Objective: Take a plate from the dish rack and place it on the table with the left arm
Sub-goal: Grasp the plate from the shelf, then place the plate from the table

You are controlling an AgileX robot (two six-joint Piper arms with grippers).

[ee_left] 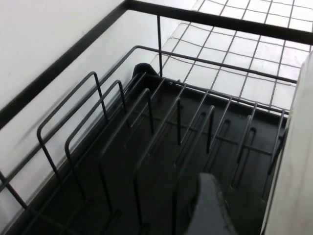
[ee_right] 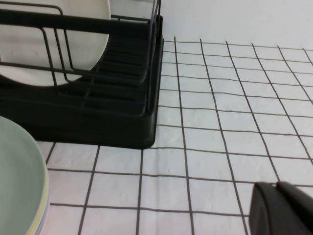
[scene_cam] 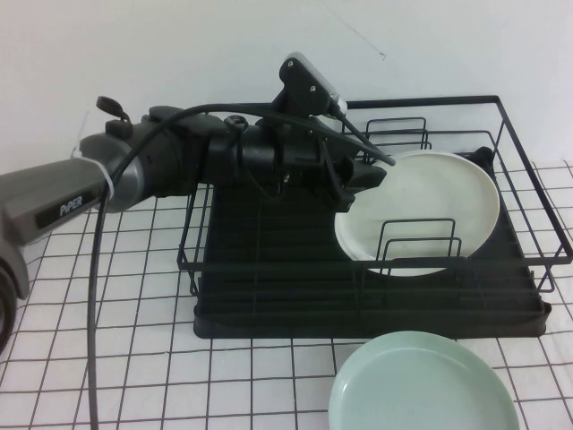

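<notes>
The off-white plate [scene_cam: 421,208] stands on edge between the wire dividers on the right side of the black dish rack [scene_cam: 269,300]. My left arm reaches over the rack. My left gripper [scene_cam: 365,176] is open at the plate's upper left rim. In the left wrist view one grey finger [ee_left: 211,208] hangs over the rack's tray [ee_left: 146,147], with a dark gap between it and the plate's edge [ee_left: 296,161]; the other finger is hidden. My right gripper [ee_right: 283,208] is shut and empty, low over the table [ee_right: 220,122] to the right of the rack [ee_right: 122,117]. It is outside the high view.
A pale mint-green plate [scene_cam: 423,387] tops a stack of plates on the table in front of the rack's right half and also shows in the right wrist view [ee_right: 17,181]. A white wall stands behind the rack. Gridded table [scene_cam: 134,358] lies bare in front of the rack's left half.
</notes>
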